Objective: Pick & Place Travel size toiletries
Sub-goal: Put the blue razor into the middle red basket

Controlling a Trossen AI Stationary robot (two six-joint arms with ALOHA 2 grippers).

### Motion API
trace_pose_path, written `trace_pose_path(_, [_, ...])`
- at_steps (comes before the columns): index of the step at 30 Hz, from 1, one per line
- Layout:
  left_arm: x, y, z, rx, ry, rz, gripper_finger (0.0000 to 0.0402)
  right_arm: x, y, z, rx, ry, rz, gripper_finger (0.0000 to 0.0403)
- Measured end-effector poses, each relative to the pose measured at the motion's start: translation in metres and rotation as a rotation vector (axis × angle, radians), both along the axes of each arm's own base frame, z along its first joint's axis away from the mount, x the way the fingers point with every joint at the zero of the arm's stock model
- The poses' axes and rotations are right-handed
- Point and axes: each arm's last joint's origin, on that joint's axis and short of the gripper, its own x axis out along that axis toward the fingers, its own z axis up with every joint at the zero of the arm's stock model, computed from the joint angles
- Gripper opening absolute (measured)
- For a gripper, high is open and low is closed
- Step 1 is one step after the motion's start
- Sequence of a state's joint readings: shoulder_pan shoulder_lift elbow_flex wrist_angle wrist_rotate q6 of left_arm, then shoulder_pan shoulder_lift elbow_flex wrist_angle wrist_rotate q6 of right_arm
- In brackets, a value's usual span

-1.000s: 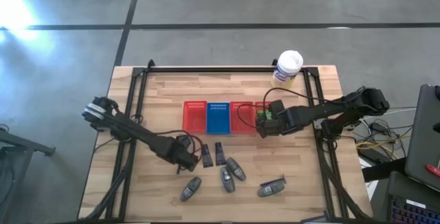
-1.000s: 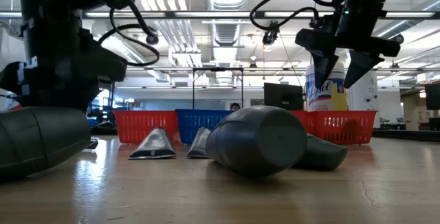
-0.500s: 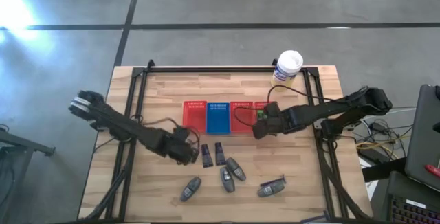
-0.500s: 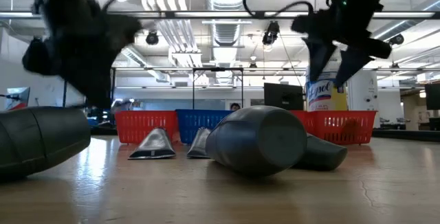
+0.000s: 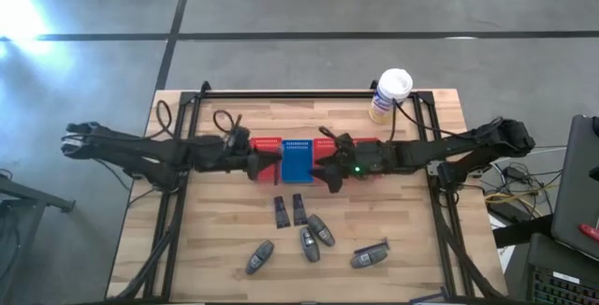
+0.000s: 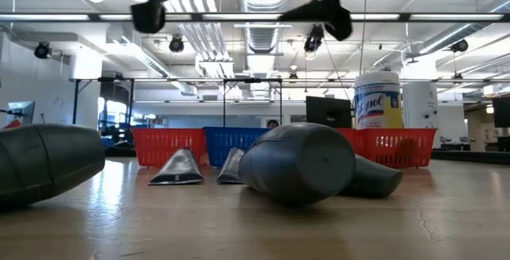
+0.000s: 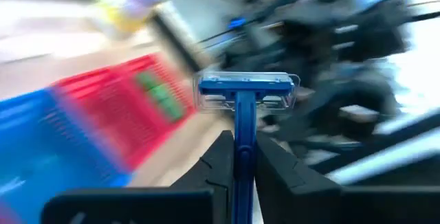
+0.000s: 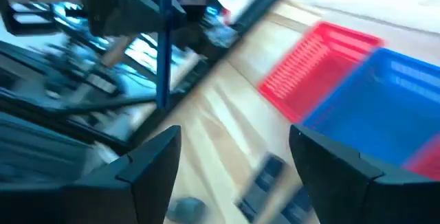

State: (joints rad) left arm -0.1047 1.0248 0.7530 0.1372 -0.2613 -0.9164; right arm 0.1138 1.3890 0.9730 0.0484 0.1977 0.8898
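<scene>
My left gripper point(image 5: 257, 162) hangs above the seam between the left red basket point(image 5: 265, 150) and the blue basket point(image 5: 298, 161), shut on a blue-handled razor point(image 7: 242, 104). My right gripper point(image 5: 328, 172) is open and faces it from across the blue basket; its wrist view shows the razor point(image 8: 163, 52) ahead of the open fingers. Two dark wedges point(image 5: 289, 210) and several grey tubes point(image 5: 316, 235) lie flat on the wood nearer the near edge. Green packets point(image 7: 157, 95) lie in the right red basket point(image 5: 360, 146). My left gripper pinches the razor's blue handle point(image 7: 243, 131) between its two fingers, the handle lying along them. The clear-capped head point(image 7: 246, 90) sticks out beyond the fingertips. The razor is lifted clear of the table and baskets.
A white-capped yellowish canister point(image 5: 390, 94) stands at the far right of the table. Four mesh baskets sit side by side mid-table. A black frame rail point(image 5: 281, 95) runs along the far edge. Bare wood shows at the near left point(image 5: 201, 254).
My left gripper has risen from beside the dark wedges and swung toward the far edge, over the left red and blue baskets. My right gripper has moved from the right red basket toward the table's left and risen. The toiletries on the table stayed put.
</scene>
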Motion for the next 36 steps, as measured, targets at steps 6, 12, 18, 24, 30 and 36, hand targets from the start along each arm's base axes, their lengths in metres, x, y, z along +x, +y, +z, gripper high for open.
trace_pose_path(6, [0.01, 0.01, -0.001, -0.012, -0.131, -0.077, 0.0036, 0.016, -0.003, -0.002, 0.019, -0.065, 0.023, 0.0298])
trace_pose_path(12, [0.023, 0.013, -0.006, -0.002, -0.169, -0.119, 0.0036, 0.04, 0.001, 0.002, 0.02, -0.091, 0.052, 0.0316])
trace_pose_path(18, [0.031, 0.017, -0.009, -0.001, -0.18, -0.158, 0.0036, 0.065, 0.005, 0.005, -0.01, -0.09, 0.113, 0.0318])
trace_pose_path(24, [0.026, 0.016, -0.006, 0.018, -0.191, -0.17, 0.0036, 0.065, 0.005, 0.01, -0.039, -0.007, 0.126, 0.0289])
trace_pose_path(30, [0.025, 0.017, -0.006, 0.038, -0.182, -0.17, 0.0036, 0.059, 0.003, 0.014, -0.027, -0.01, 0.119, 0.0247])
trace_pose_path(36, [0.026, 0.017, -0.009, 0.041, -0.161, -0.175, 0.0036, 0.06, 0.002, 0.018, -0.006, -0.054, 0.108, 0.0215])
